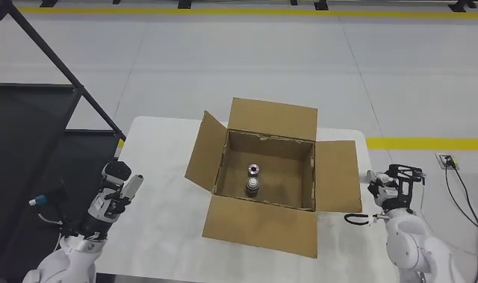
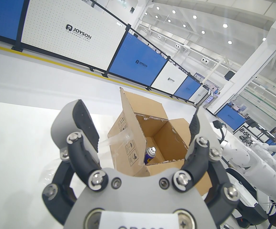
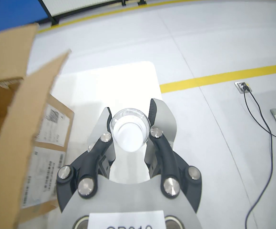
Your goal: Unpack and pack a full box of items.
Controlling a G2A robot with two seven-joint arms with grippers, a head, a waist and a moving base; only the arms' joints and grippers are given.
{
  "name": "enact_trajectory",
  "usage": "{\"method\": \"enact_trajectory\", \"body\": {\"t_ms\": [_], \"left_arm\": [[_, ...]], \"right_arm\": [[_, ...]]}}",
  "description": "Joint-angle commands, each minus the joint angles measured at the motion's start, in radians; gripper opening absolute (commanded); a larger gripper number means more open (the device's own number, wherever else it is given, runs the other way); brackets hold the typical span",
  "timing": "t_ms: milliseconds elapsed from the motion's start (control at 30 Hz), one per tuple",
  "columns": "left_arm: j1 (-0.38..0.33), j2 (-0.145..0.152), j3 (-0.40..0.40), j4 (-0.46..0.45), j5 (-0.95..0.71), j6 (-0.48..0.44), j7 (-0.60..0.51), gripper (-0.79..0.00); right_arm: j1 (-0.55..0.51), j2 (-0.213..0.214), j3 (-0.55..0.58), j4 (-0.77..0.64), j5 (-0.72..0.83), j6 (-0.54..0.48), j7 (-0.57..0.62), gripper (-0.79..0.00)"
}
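1. Two grippers at opposite edges of the desk [image 1: 164,231], with one open cardboard box [image 1: 272,120] at mid-desk between them.
2. Far left, off the desk: a black frame [image 1: 45,66] with a dark panel, just beside the far left corner.
3. At the left edge, toward the near corner: left gripper [image 2: 138,110], fingers spread wide with nothing between them, facing the cardboard box.
4. On the bare top between that gripper and the box: a bit of crumpled clear film [image 2: 47,166], too faint to say more.
5. Left flap [image 1: 205,154] of the box raised at a slant, standing between the left gripper and the inside. Strip of clear tape [image 2: 115,139] hanging loose from that side.
6. Inside, on the box floor: spray can [image 1: 253,186] upright, close to the near wall. Just behind it, toward the far wall, a small round item [image 1: 254,168], kind unclear.
7. Right flap [image 1: 337,175] spread out flat toward the right edge, lying between the inside and the right gripper. Printed labels [image 3: 45,144] on the outer wall below it.
8. At the right edge: right gripper [image 3: 130,110], fingers drawn in narrow around a clear plastic cup [image 3: 130,129], mouth up toward the wrist camera, held outside the box above the desk.
9. Farther right, on the floor: yellow line [image 1: 422,143], and a floor socket [image 1: 446,161] with a black cable [image 1: 457,197] trailing from it.
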Motion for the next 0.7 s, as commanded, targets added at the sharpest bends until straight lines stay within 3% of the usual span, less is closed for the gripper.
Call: {"method": "enact_trajectory", "body": {"t_ms": [0, 367, 400, 433, 467, 500, 600, 667], "left_arm": [[0.0, 0.0, 0.0, 0.0, 0.0, 0.0, 0.0, 0.0], [0.0, 0.0, 0.0, 0.0, 0.0, 0.0, 0.0, 0.0], [0.0, 0.0, 0.0, 0.0, 0.0, 0.0, 0.0, 0.0], [0.0, 0.0, 0.0, 0.0, 0.0, 0.0, 0.0, 0.0], [0.0, 0.0, 0.0, 0.0, 0.0, 0.0, 0.0, 0.0], [0.0, 0.0, 0.0, 0.0, 0.0, 0.0, 0.0, 0.0], [0.0, 0.0, 0.0, 0.0, 0.0, 0.0, 0.0, 0.0], [0.0, 0.0, 0.0, 0.0, 0.0, 0.0, 0.0, 0.0]], "right_arm": [[0.027, 0.001, -0.013, 0.055, -0.019, -0.003, 0.034, -0.785], [0.063, 0.004, -0.038, 0.146, -0.05, -0.071, 0.066, -0.785], [0.064, 0.004, -0.039, 0.149, -0.047, -0.076, 0.067, -0.653], [0.065, 0.004, -0.039, 0.151, -0.046, -0.079, 0.071, -0.422], [0.066, 0.004, -0.04, 0.152, -0.046, -0.084, 0.073, -0.308], [0.066, 0.004, -0.04, 0.154, -0.044, -0.089, 0.073, -0.292], [0.068, 0.005, -0.04, 0.156, -0.041, -0.094, 0.071, -0.028], [0.063, 0.004, -0.034, 0.143, -0.031, -0.084, 0.04, 0.0]]}}
